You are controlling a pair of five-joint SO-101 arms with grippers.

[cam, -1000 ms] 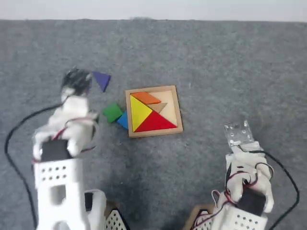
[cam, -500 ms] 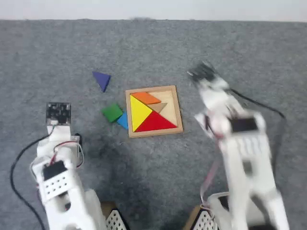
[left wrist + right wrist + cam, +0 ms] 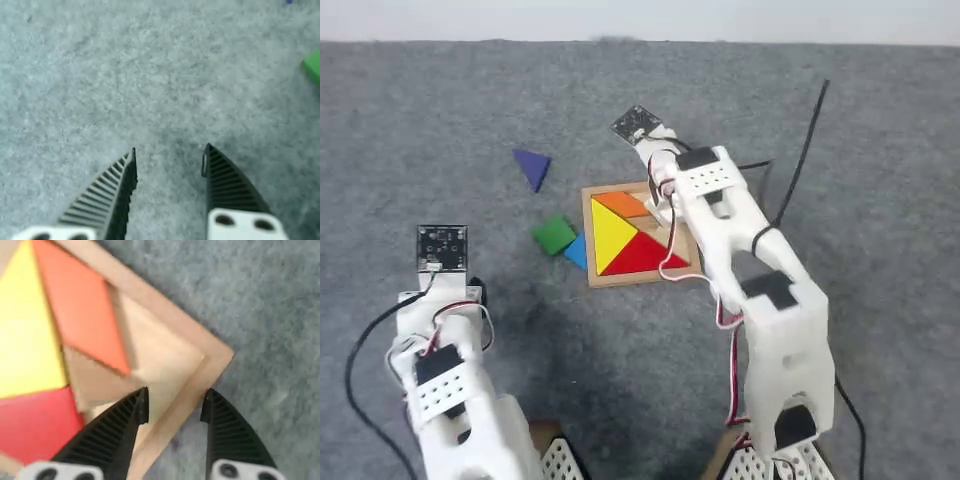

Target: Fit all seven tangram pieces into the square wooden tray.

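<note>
Two grippers, both spread. The right gripper [image 3: 172, 396] straddles the rim of the square wooden tray [image 3: 640, 279] at frame centre. The left gripper [image 3: 170, 150] hangs over grey carpet [image 3: 125, 75], lower left. Left of the tray lie the green square [image 3: 555, 235], blue triangle [image 3: 576, 251] and purple triangle [image 3: 532, 168].

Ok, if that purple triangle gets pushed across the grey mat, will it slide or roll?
The purple triangle looks flat and stiff, so rolling seems unlikely. The fuzzy grey mat probably drags, so it may pivot.
</note>
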